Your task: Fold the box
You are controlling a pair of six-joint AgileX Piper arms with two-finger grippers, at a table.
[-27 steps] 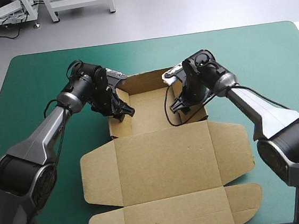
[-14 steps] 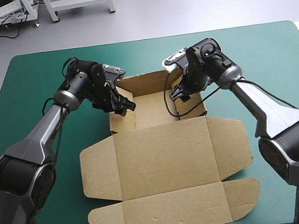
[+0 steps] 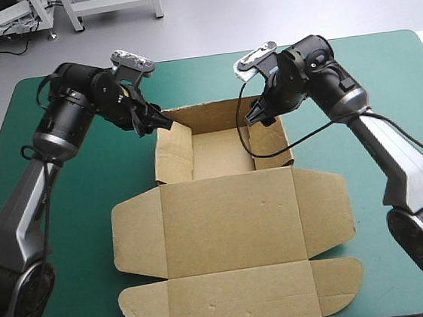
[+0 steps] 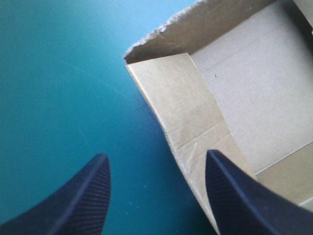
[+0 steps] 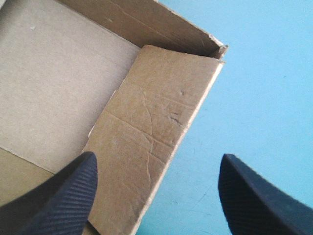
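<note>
The box (image 3: 233, 224) sits in the middle of the teal-green surface (image 3: 55, 107). Its tray half lies under and between the two arms, and its lid (image 3: 241, 299) is spread flat on the near side. The left gripper (image 3: 159, 123) hangs wide open over the tray's far left corner and holds nothing. The left side wall (image 4: 181, 112) runs below the gap between its fingers, with one finger over bare surface outside the box and the other over the wall's inner face. The right gripper (image 3: 257, 116) mirrors it at the far right corner. It is just as open and just as empty, with the right side wall (image 5: 151, 127) under the gap between its fingers and the far wall (image 3: 214, 113) ahead of it.

Both side walls look raised but lean inward, and I would judge them not firmly tucked (the creased inner panels slope instead of lying flat against anything). The main risk is that they spring back out, since neither gripper is touching the board.

A second risk lies in any descent from here. A finger landing on a wall's top edge rather than beside it would buckle the board. With nothing pinning the box, a push from one side only could also slide or twist the whole sheet across the surface — lid and all — and leave the other gripper misaligned.
</note>
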